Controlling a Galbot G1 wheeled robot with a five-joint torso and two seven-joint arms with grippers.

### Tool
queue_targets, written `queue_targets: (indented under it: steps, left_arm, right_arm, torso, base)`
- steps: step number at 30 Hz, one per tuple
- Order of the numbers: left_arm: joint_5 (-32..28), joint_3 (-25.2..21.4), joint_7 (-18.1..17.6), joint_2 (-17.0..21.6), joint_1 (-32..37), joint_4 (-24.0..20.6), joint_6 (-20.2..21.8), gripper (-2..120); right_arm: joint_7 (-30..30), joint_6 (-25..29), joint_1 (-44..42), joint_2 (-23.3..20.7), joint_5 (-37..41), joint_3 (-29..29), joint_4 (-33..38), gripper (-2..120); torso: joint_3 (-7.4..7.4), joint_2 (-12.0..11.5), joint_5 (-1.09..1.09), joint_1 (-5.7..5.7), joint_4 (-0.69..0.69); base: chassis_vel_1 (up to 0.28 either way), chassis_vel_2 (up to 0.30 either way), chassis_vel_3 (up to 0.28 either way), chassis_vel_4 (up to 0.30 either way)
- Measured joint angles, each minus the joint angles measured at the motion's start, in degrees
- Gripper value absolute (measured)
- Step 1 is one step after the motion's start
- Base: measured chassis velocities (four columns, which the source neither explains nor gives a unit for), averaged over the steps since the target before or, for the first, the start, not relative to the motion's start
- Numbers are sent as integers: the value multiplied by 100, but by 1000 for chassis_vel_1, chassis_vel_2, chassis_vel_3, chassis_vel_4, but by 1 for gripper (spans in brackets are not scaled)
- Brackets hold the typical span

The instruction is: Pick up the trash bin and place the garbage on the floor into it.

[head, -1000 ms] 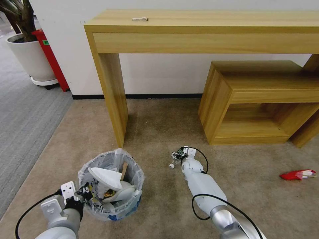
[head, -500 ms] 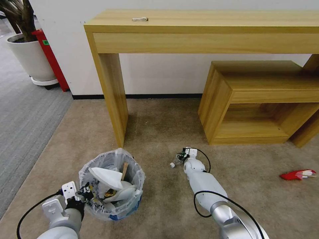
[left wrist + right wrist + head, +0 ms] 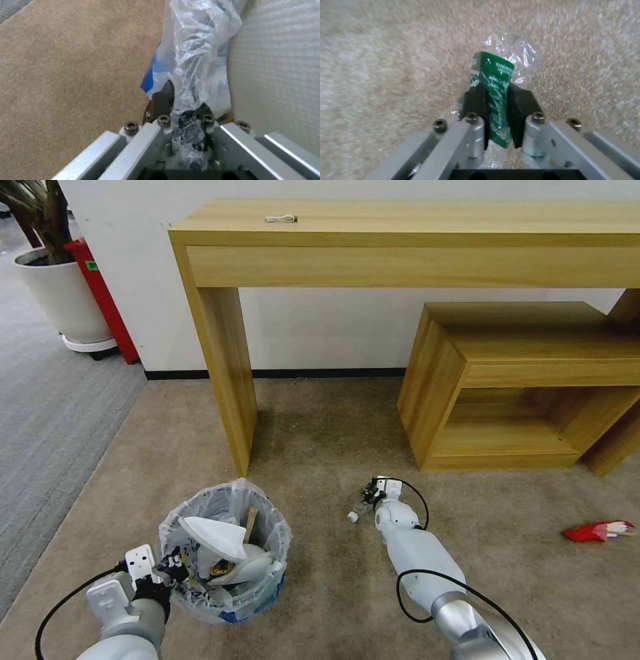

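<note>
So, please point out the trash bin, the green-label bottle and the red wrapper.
trash bin point(image 3: 267, 533): head view, bag-lined rim.
green-label bottle point(image 3: 495, 75): right wrist view, green label.
red wrapper point(image 3: 590, 531): head view, its red middle.

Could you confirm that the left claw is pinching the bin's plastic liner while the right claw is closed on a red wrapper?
Not quite: the right claw is closed on the green-label bottle, as the right wrist view shows. The red wrapper lies untouched on the floor. The left claw does pinch the trash bin liner.
</note>
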Motion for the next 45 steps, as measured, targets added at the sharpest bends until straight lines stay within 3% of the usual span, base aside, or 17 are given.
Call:
queue_targets:
  steps: [5, 9, 12, 14, 18, 21, 22, 24, 26, 28, 30, 32, 36, 45]
  left_arm:
    - [-5, -16, -1, 10, -8, 10, 0, 0]
    - [-8, -12, -3, 11, -46, 82, 0, 0]
    - [-9, 15, -6, 7, -113, 162, 6, 0]
    - [-9, 28, -8, 2, -122, 176, 10, 0]
    - [-13, 81, -9, -13, -134, 200, 24, 0]
    - [-11, 115, -10, -12, -125, 201, 28, 0]
    - [-11, 115, -10, -12, -125, 201, 28, 0]
    - [-7, 140, -9, -9, -116, 208, 29, 0]
    - [-5, 145, -9, -9, -116, 214, 28, 0]
    - [5, 179, -5, -11, -110, 252, 28, 0]
    - [10, 187, -5, -11, -110, 258, 28, 0]
    - [16, 211, 1, -13, -116, 261, 27, 0]
    - [5, 213, 7, -4, -134, 261, 26, 0]
    - [-30, 186, 15, 23, -145, 260, 24, 0]
  right_arm:
    - [48, 111, -352, -283, 250, -258, 677, 3]
    - [43, 319, -789, -594, 536, -494, 1524, 3]
    - [-18, 553, -1146, -857, 812, -636, 2647, 3]
    - [-61, 627, -1213, -920, 874, -665, 2932, 3]
    - [-394, 1062, -1349, -1088, 1055, -751, 3700, 3]
    - [-1055, 1795, -1354, -1167, 1103, -814, 4172, 3]
    - [-1055, 1795, -1354, -1167, 1103, -814, 4172, 3]
    - [-1654, 2252, -1319, -1178, 1256, -893, 4413, 3]
    - [-1740, 2312, -1312, -1177, 1285, -909, 4439, 3]
    - [-2411, 2711, -1283, -1153, 1568, -1067, 4608, 3]
    - [-2622, 2820, -1279, -1144, 1662, -1128, 4639, 3]
    - [-3350, 3088, -1291, -1094, 1872, -1351, 4687, 3]
    - [-4197, 3256, -1355, -1016, 1677, -1634, 4604, 3]
    - [-4790, 3484, -1387, -952, 841, -1833, 4276, 3]
  torso:
    - [0, 0, 1, 0, 0]
    - [1, 0, 0, 0, -1]
    - [0, 0, 0, 0, 0]
    - [0, 0, 1, 0, 0]
    - [0, 0, 1, 0, 0]
    - [0, 0, 0, 0, 0]
    - [0, 0, 0, 0, 0]
    - [0, 0, 0, 0, 0]
    - [0, 0, 0, 0, 0]
    - [0, 0, -1, 0, 0]
    - [0, 0, -1, 0, 0]
    - [0, 0, -1, 0, 1]
    - [0, 0, 0, 0, 0]
    - [0, 0, 0, 0, 0]
  base:
    - [0, 0, 0, 0]
    - [0, 0, 0, 0]
    - [0, 0, 0, 0]
    - [0, 0, 0, 0]
    - [0, 0, 0, 0]
    - [0, 0, 0, 0]
    - [0, 0, 0, 0]
    - [0, 0, 0, 0]
    - [0, 0, 0, 0]
    - [0, 0, 0, 0]
    - [0, 0, 0, 0]
    - [0, 0, 0, 0]
    - [0, 0, 0, 0]
    - [0, 0, 0, 0]
